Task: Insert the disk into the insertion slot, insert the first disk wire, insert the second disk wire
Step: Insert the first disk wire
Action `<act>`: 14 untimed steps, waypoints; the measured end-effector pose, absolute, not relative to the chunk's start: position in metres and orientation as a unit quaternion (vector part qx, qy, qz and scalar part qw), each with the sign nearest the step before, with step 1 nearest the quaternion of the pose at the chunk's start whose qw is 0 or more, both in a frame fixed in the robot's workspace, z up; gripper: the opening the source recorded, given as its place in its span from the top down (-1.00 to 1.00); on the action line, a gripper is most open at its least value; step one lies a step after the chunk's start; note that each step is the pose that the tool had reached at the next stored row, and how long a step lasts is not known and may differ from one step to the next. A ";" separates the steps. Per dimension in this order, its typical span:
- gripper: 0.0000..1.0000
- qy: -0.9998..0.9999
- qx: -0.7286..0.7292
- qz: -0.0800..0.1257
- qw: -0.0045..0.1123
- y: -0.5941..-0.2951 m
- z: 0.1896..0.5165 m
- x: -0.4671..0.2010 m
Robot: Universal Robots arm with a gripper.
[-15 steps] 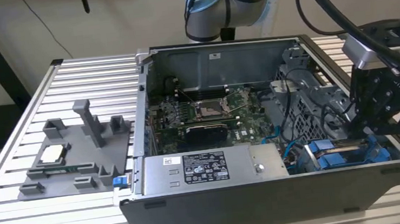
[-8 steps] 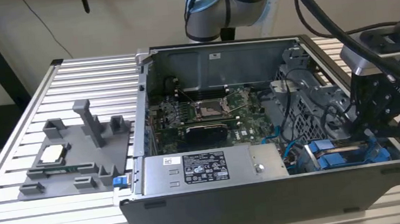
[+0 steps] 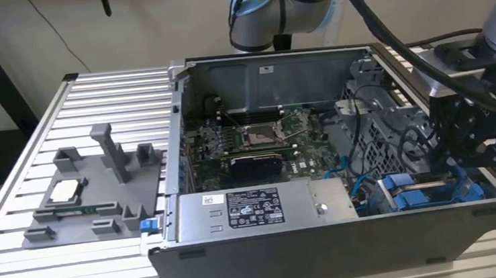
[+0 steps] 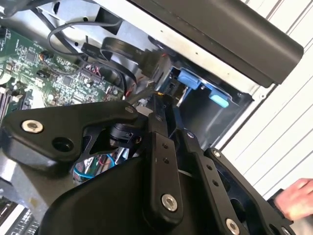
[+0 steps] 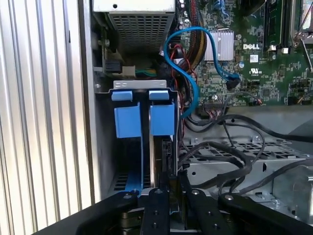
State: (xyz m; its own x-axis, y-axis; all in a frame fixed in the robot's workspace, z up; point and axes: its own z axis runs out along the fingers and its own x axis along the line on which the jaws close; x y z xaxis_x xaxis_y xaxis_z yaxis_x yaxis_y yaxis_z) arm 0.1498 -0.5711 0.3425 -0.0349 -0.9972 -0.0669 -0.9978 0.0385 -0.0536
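My gripper (image 3: 460,173) reaches down into the open computer case at the exterior view's right, over the insertion slot (image 3: 395,192). In the first wrist view the insertion slot (image 5: 103,147) is a grey sheet-metal bay with two blue plastic tabs (image 5: 128,120) at its mouth. The disk (image 5: 164,154) stands edge-on inside it, dark and thin, with a blue carrier strip beside it. My gripper (image 5: 168,182) is shut on the plug of a black disk wire, at the disk's near edge. A loose blue wire (image 5: 189,73) loops above the bay, and its connector end hangs free over the motherboard. Black wires (image 5: 230,147) lie across the perforated metal beside the bay.
A grey labelled power supply box (image 3: 254,209) sits in the case beside the bay. A grey plastic fixture tray (image 3: 91,193) lies on the slatted table at the exterior view's left. A person's hand (image 4: 296,198) shows at the edge of the second wrist view, outside the case wall.
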 end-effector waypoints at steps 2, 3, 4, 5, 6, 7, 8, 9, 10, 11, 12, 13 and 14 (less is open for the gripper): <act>0.62 0.717 -0.695 0.002 0.045 -0.570 0.341 0.150; 0.62 0.717 -0.695 0.002 0.045 -0.570 0.341 0.150; 0.62 0.717 -0.695 0.002 0.045 -0.570 0.341 0.150; 0.62 0.717 -0.695 0.002 0.045 -0.570 0.341 0.150; 0.62 0.717 -0.695 0.001 0.045 -0.570 0.341 0.150; 0.62 0.717 -0.695 0.002 0.045 -0.570 0.341 0.150; 0.62 0.717 -0.695 0.002 0.045 -0.570 0.341 0.150; 0.62 0.717 -0.695 0.002 0.045 -0.570 0.341 0.150; 0.62 0.717 -0.695 0.002 0.045 -0.571 0.341 0.150; 0.62 0.717 -0.695 0.002 0.045 -0.571 0.341 0.150; 0.62 0.717 -0.695 0.002 0.045 -0.571 0.341 0.150; 0.62 0.717 -0.695 0.002 0.045 -0.572 0.341 0.150; 0.62 0.717 -0.695 0.002 0.045 -0.572 0.341 0.150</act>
